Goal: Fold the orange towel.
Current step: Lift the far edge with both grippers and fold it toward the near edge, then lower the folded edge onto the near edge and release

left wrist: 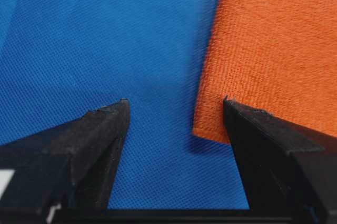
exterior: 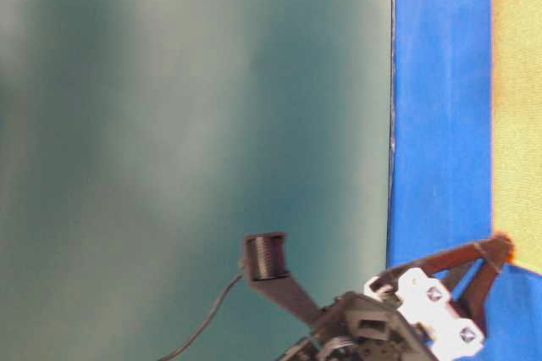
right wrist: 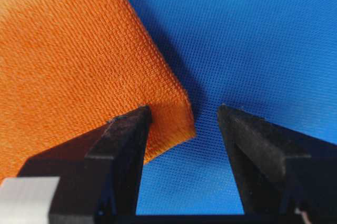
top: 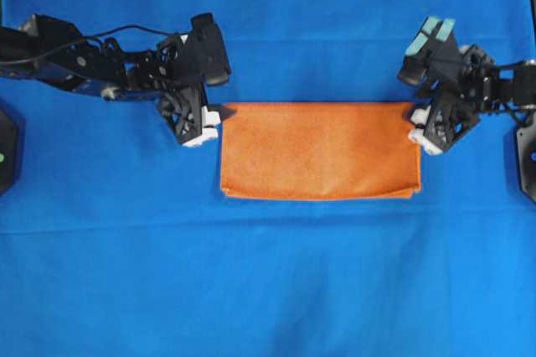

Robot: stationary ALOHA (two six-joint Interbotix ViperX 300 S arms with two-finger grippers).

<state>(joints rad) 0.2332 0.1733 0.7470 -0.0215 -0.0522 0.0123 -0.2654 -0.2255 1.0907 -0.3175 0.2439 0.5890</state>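
No legible text, label, brand, number or sign appears in any view; cloth surfaces and arm housings carry no readable markings.

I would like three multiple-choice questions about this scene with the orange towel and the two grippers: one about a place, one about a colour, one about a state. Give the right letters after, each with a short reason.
1. Where do the two grippers stand relative to the orange towel?
A. Both at its near edge
B. One at each of its two upper corners
C. Both above its middle

2. What colour is the large cloth under the towel?
A. Green
B. White
C. Blue

3. How are the jaws of the left gripper and the right gripper?
A. Both open, each with a towel corner between the jaws
B. Both shut on the towel
C. Left open, right shut

Answers:
1. B, since the overhead view shows one gripper at each upper corner.
2. C, since blue cloth surrounds the towel on all sides.
3. A, since both wrist views show spread jaws with a corner between.
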